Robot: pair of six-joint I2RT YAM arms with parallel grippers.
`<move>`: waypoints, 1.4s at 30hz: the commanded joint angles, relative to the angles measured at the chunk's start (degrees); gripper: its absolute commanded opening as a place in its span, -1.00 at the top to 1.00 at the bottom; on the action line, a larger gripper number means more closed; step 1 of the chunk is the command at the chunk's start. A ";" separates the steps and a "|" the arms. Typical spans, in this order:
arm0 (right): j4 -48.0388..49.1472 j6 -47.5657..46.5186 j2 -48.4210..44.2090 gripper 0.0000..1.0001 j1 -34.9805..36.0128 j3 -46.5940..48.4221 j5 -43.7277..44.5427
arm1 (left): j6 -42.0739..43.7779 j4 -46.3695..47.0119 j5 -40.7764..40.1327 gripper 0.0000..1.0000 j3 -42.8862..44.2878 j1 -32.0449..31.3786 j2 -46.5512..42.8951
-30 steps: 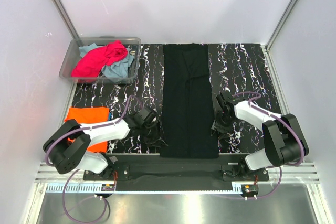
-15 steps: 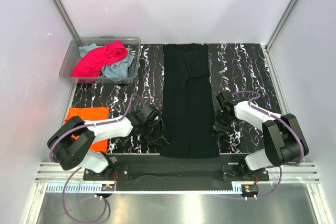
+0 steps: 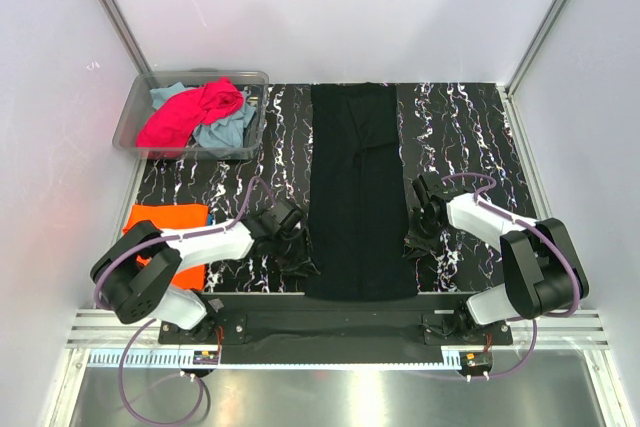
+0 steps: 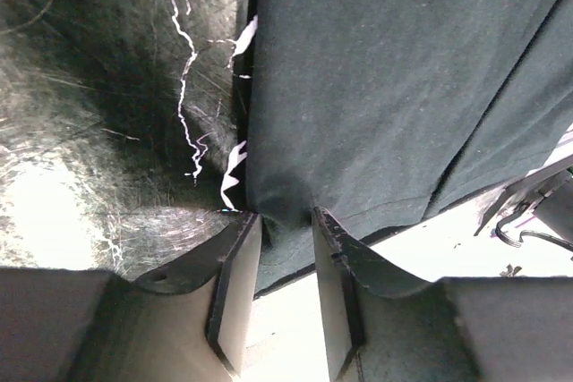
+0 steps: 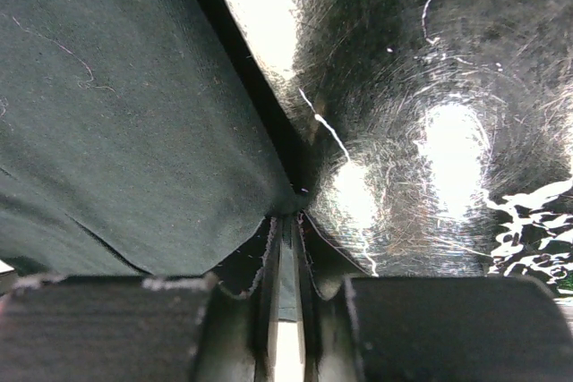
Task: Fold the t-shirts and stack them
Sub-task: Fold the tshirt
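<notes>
The black t-shirt lies flat down the middle of the worktop. It is already folded into one long, narrow strip, with its far end near the back edge and its near end just short of the arms' bases. The cloth looks smooth, with only a few soft lengthwise creases and a slight seam line about halfway along. So you are at the lengthwise step: take the near end and carry it over the far half to shorten the strip.

Your right jaws sit at the strip's near right edge, closed almost together with a thin fold of the black cloth pinched between them. That side looks secured. Your left jaws sit at the near left corner. They stand partly apart, with the hem puckered into the gap, and you cannot tell from here whether they are really clamped on it or only around it.

The next move depends on both corners being held. I judge you should confirm the left grip before lifting. Then raise both sides together and level, and travel away from the bases at the same pace so the fold line stays square.

Further out, a folded orange t-shirt rests on the near left of the worktop. A pink t-shirt and a teal t-shirt lie crumpled in the clear bin at the far left.
</notes>
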 commanded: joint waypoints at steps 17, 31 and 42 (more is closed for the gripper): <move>-0.46 0.48 -2.03 0.60 0.00 0.51 0.41 | 1.79 -4.20 -7.01 0.27 0.67 0.82 3.72; -1.42 -4.51 -9.52 1.00 -0.26 8.32 3.21 | 2.31 -4.45 -7.00 1.00 8.29 2.75 -3.05; -1.60 -10.15 7.71 1.00 -4.48 25.20 1.64 | 13.21 -10.34 -6.21 1.00 30.78 15.41 6.43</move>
